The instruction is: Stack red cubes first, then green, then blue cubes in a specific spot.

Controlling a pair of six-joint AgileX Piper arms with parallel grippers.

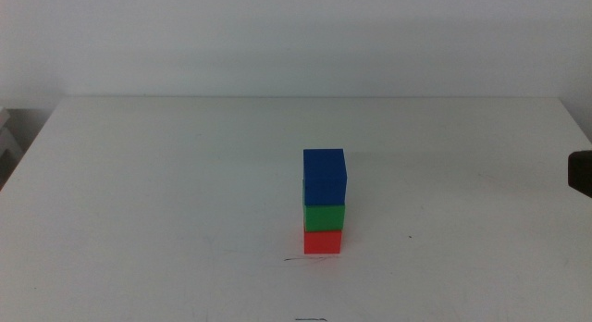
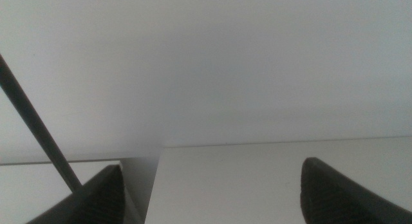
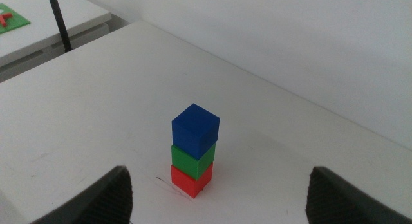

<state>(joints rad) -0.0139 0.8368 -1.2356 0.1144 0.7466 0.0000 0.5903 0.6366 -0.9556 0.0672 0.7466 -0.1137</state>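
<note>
Nearer the white tabletop's (image 1: 166, 192) front edge than its back, the matte red cube (image 1: 323, 241), matching green cube (image 1: 325, 216) and dark blue cube (image 1: 325, 176) form 1 upright stack beside the thin dark scratch (image 1: 296, 259), while both the left gripper (image 2: 212, 192) and the right gripper (image 3: 219, 195) gape empty, clear of it.

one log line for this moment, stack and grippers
stack: red cube bottom, green cube middle, blue cube top | left gripper: open, empty | right gripper: open, clear of stack
</note>
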